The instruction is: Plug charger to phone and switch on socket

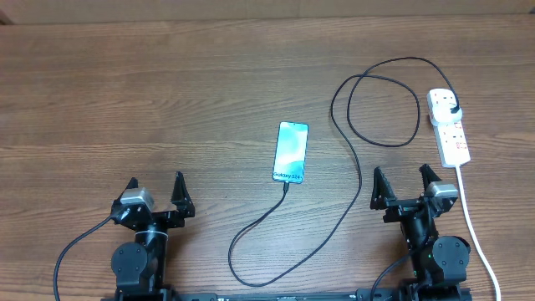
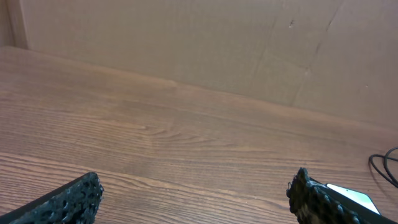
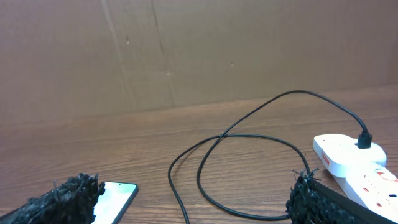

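A slim rectangular smartphone with a light blue-teal screen lies flat and face up just right of the middle of the overhead frame, on the brown wood-grain tabletop. The long thin black charger cable meets the phone's lower short edge, sweeps down toward the bottom of the frame, climbs back up right of centre, forms a wide loop in the upper right and ends in a black plug seated in a white adapter on the top end of the white elongated power strip at the right edge. Whether the strip's small red switches are on is too small to tell. A thicker white cord runs from the strip down to the lower right corner. The left gripper sits at lower left, jaws spread wide and holding nothing, well apart from the phone. The right gripper sits at lower right, between cable and strip, equally wide open and empty. A brown cardboard wall backs the table in both wrist views.
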